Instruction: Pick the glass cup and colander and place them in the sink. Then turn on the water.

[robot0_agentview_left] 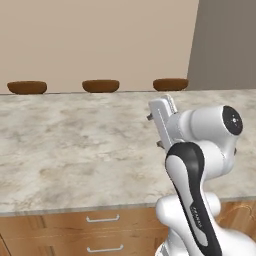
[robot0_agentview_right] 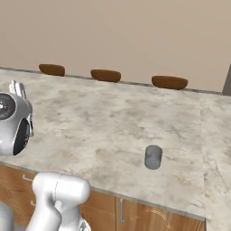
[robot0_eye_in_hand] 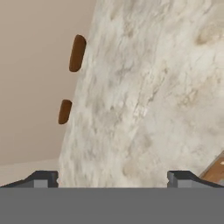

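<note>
The glass cup (robot0_agentview_right: pixel 153 157), a small translucent grey tumbler, stands upright on the marble counter (robot0_agentview_right: pixel 113 122) near its front edge, to the right of the arm. My gripper (robot0_eye_in_hand: pixel 113 179) hangs above the counter, well left of the cup. It is open: its two dark fingertips (robot0_eye_in_hand: pixel 43 178) stand wide apart with only bare marble between them. The white hand (robot0_agentview_left: pixel 162 120) rises in front of the arm's elbow in the left base view. The colander, the sink and the water are out of view.
Three brown round seats (robot0_agentview_left: pixel 100 86) line the counter's far edge, seen also in the right base view (robot0_agentview_right: pixel 105 75). Wooden drawers with metal handles (robot0_agentview_left: pixel 102 218) run under the front edge. A beige wall stands behind.
</note>
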You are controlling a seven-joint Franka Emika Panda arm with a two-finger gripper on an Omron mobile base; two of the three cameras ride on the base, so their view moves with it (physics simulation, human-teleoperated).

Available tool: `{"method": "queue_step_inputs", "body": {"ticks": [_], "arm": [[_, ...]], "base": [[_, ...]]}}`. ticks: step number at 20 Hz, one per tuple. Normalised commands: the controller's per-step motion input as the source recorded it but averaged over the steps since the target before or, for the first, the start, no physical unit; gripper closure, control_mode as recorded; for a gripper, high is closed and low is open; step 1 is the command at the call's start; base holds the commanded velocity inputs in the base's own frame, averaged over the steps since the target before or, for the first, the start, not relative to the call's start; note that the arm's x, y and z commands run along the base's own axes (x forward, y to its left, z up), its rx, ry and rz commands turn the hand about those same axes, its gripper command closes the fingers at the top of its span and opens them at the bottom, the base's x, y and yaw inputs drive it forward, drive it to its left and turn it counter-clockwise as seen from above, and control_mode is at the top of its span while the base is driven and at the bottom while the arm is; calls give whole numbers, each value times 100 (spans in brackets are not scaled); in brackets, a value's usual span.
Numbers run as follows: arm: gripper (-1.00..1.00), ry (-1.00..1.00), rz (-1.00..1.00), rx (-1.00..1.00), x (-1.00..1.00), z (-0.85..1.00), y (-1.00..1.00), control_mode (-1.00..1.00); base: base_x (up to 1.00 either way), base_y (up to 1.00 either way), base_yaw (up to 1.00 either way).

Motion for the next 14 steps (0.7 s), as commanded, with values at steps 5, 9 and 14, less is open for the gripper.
{"method": "queue_step_inputs", "body": {"ticks": [5, 9, 14], "arm": [[-100, 24, -7, -11, 40, 3, -59, -100], [-100, 31, -10, -14, 39, 2, -67, -100], [-100, 28, -6, -15, 43, 0, -81, -100]], "base": [[0, 0, 0], [0, 0, 0], [0, 0, 0]]}}
